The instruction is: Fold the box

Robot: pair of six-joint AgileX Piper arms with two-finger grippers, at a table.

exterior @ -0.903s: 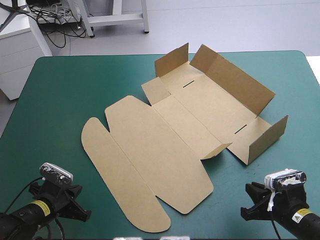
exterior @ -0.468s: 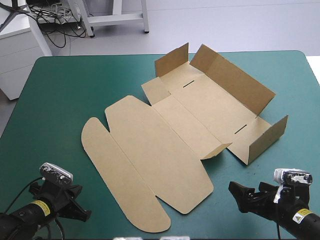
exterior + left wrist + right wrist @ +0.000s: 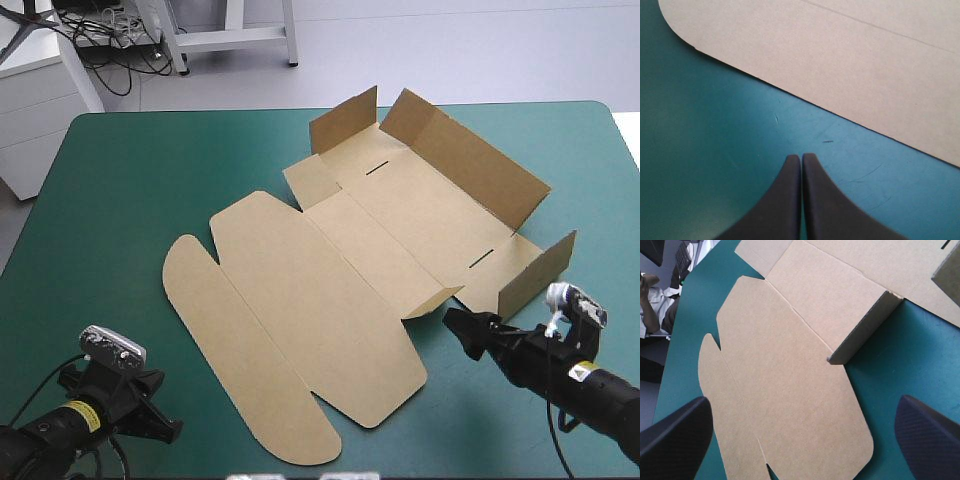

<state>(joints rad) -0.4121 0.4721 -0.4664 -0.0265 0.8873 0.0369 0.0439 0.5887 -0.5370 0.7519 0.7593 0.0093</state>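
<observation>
The brown box (image 3: 330, 290) lies in the middle of the table as a cut sheet. Its near lid panels are flat, and its far walls (image 3: 470, 165) and a small near flap (image 3: 432, 302) stand raised. My right gripper (image 3: 462, 330) is open well above the cover, its tips just short of that flap (image 3: 865, 330). In the right wrist view the right gripper (image 3: 802, 399) has its fingers far apart, with the flat sheet (image 3: 790, 390) ahead. My left gripper (image 3: 172, 428) rests shut near the front left, and in its own view the left gripper (image 3: 801, 156) points at the sheet's rounded edge (image 3: 840, 60), apart from it.
The teal-green cover (image 3: 120, 200) stretches wide to the left of the box. The table's right edge (image 3: 625, 170) runs a short way beyond the box's raised right wall (image 3: 540, 270).
My right gripper has opened wide and travelled forward from the front right corner to the box's small raised flap. The left arm and the box have not moved.
</observation>
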